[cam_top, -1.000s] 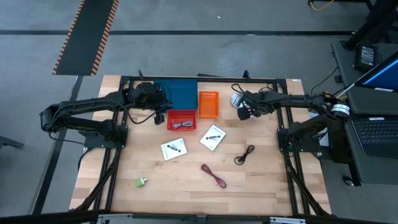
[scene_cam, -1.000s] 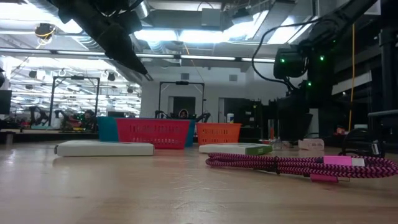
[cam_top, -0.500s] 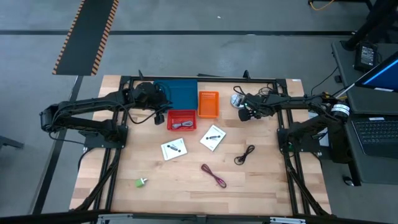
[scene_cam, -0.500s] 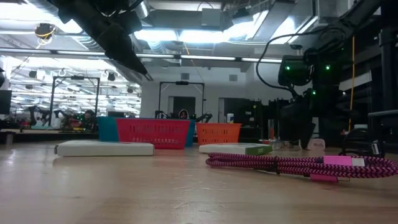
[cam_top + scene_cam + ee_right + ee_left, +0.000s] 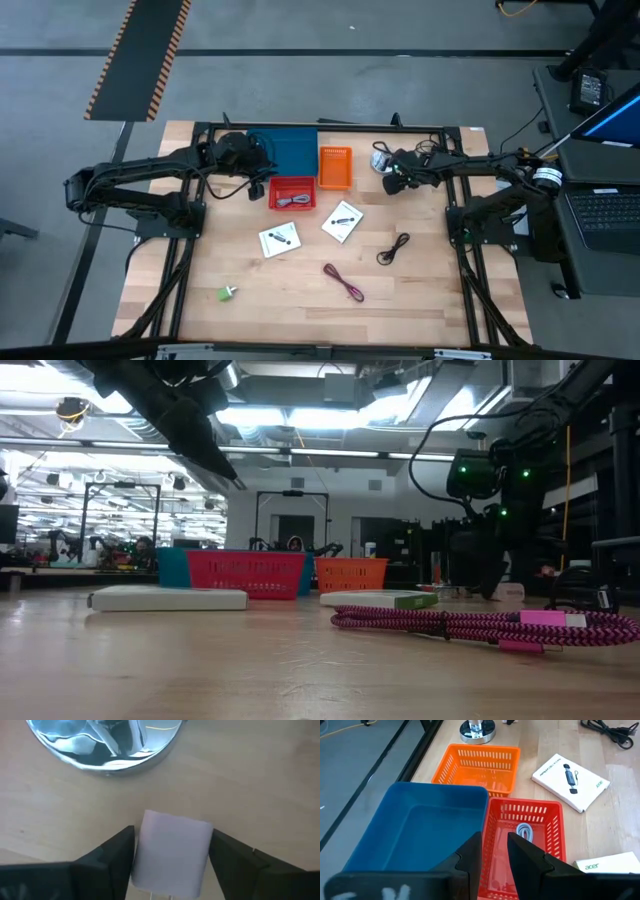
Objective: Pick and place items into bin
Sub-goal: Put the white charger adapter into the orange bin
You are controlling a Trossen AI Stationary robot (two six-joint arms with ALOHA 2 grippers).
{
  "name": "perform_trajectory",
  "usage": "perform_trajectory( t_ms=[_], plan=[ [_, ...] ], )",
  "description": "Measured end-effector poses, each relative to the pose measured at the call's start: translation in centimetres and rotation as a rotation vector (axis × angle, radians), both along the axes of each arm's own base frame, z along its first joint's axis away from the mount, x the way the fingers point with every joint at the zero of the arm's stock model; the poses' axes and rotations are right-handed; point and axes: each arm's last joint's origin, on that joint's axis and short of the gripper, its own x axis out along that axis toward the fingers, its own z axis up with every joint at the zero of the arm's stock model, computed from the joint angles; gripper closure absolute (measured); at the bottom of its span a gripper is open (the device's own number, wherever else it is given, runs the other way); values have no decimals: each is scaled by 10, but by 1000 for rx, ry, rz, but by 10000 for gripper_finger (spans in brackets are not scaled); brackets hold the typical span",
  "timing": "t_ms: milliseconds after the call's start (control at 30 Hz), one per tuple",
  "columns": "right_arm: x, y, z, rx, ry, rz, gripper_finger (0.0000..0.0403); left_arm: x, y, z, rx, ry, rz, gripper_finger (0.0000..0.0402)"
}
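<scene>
Currently straddling a small white rounded block (image 5: 171,850) at the far right of the table, right gripper (image 5: 170,857) spread wide, fingers either side, apparently not yet pinching; presumably lined up for a grasp. Beside it, a shiny round metal base (image 5: 105,742). Left gripper (image 5: 494,852) nearly closed, empty, hovering over red mesh basket (image 5: 547,827) holding a grey cable. Smooth white cards (image 5: 342,221) and thin coiled cables (image 5: 393,248) mid-table.

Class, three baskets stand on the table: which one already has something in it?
The red basket: a grey cable lies inside. The orange basket and blue bin hold nothing.
</scene>
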Motion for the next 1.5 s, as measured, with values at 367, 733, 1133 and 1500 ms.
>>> perform_trajectory(
  t_ms=[367,733,1133,1500],
  plan=[
    [0,1,0,19,6,60,238,0,0,0,-6,-2,5,313],
    [12,8,23,26,-96,241,238,0,0,0,-1,-1,-12,313],
    [28,29,100,-300,-390,587,238,0,0,0,-17,-10,0,313],
    [53,42,135,-552,-725,938,238,1,-1,1,-38,-22,12,313]
  ],
)
